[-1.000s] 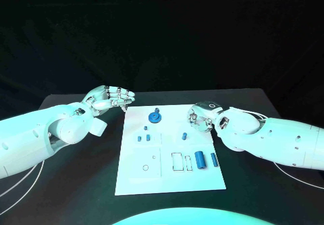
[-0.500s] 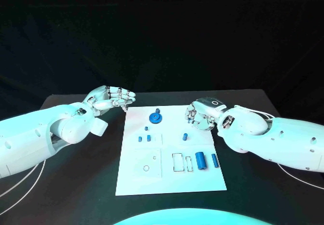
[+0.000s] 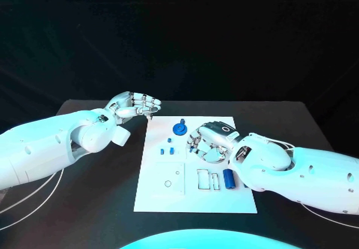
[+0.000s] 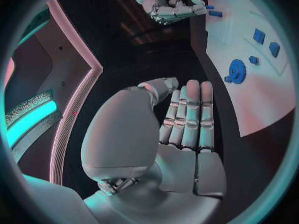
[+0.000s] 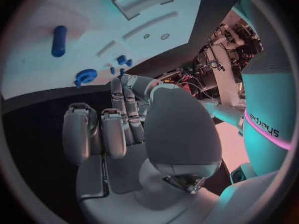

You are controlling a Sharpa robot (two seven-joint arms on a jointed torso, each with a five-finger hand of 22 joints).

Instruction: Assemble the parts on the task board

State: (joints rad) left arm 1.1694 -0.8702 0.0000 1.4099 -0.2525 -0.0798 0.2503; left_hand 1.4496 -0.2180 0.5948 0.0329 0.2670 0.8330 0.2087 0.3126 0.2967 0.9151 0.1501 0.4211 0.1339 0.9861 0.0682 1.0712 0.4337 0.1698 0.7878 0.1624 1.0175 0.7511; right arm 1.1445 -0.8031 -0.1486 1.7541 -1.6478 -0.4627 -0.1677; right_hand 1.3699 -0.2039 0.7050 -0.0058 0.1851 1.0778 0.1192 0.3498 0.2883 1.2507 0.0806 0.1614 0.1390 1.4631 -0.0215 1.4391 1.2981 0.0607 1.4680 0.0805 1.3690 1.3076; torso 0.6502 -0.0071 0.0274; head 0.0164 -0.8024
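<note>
- Head view: the white task board lies mid-table on the black table. A blue gear-shaped part sits near its far edge, small blue parts lie just below it, and a blue cylinder lies beside the right forearm. The right hand hangs over the board's middle and hides what lies beneath it; its fingers curl downward, and I cannot tell whether they hold or touch a part. The left hand hovers off the board's far left corner, fingers nearly straight, nothing visible in them.
- Left wrist view: the left hand has its fingers stretched out, apart from the thumb, holding nothing, over bare table beside the board. The gear-shaped part stands on the board, apart from the fingers.
- Right wrist view: the right hand has its fingers bent forward near the board; the cylinder and the gear-shaped part lie clear of the fingers.
</note>
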